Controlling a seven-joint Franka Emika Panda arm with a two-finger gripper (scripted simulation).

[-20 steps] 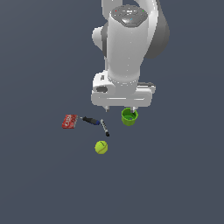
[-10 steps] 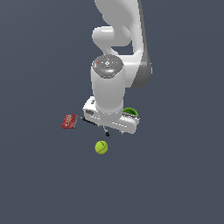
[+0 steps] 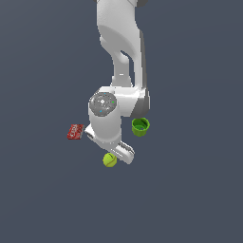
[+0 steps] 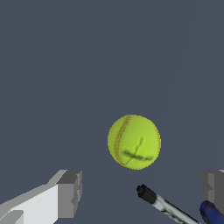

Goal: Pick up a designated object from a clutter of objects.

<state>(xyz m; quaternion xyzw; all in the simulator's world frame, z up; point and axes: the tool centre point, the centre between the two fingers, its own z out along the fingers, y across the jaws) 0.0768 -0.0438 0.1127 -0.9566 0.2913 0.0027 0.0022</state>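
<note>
Arm low over the clutter. Ball (image 3: pixel 109 160) sits on the counter (image 3: pixel 190 199) just beside the wrist housing in the exterior view, on that view's left of it and partly tucked under it. Wrist view: ball (image 4: pixel 134 141) lies free beyond the jaws, not yet between them. Jaws (image 4: pixel 142 192) wide open, nothing held; both pads visible, gap clearly wider than the ball.

Step in hand, as I judge it: final align + descent over ball. To do it well:
- shift fwd so the ball centres between the pads before dropping; it looks offset toward one pad atm.
- marker (image 4: pixel 162 204) lies close to the ball, tip pointing at it, w/ a blue object (image 4: pixel 212 212) at the frame edge. Keep the pad on that side clear of it, else the marker could nudge the ball & it rolls.
- close at the ball's widest girth, slowly; round + light, prob. squirts out if pinched high.

Surface: plain dark grey-blue counter, flat, no markings. Cup (image 3: pixel 140 126) right of the arm, red box (image 3: pixel 75 132) off to the exterior view's left, both well apart from the ball. No walls or other room features visible.
</note>
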